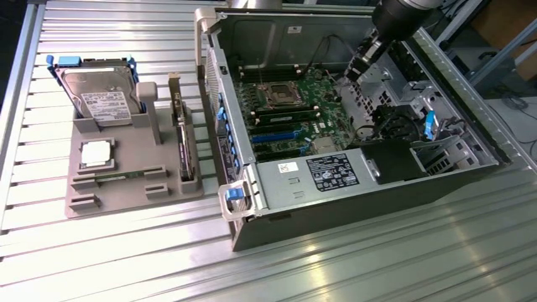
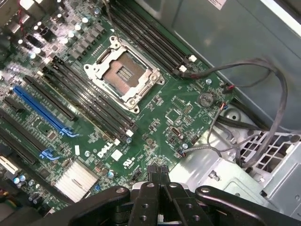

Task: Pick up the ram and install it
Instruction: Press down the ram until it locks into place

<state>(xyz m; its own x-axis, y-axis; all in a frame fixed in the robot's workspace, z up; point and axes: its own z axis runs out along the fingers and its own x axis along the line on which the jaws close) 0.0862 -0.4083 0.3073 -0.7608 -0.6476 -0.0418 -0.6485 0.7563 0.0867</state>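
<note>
Chassis of the computer case (image 1: 353, 182) lies open on the slatted table (image 1: 336, 270), filling the table's half toward the exterior view's right, motherboard (image 1: 290, 116) facing up. Grey holder tray (image 1: 126, 192) sits near the table's edge on the exterior view's left, right beside the case, carrying the hard drive (image 1: 102, 97), the expansion card (image 1: 183, 135) on edge, and the square CPU chip (image 1: 97, 153).

Ram (image 1: 124, 175) lies flat in a slot near the tray's front edge, just beside the CPU chip. Long axis runs roughly across the tray, toward the case side. Untouched, judged from how it lies.

Gripper (image 1: 363, 66) hangs over the case's far corner, above the board. So the ram lies far off toward the exterior view's left, across the case wall and on the tray.

Wrist view: gripper (image 2: 160, 188) fingers pressed together, nothing between them. It looks down on the empty CPU socket (image 2: 123, 75), the long black memory slots (image 2: 94, 101) beside it and the blue slot (image 2: 42, 110). Exterior view gives the tray and the ram; wrist view gives the slot detail and the closed, empty fingers.
</note>
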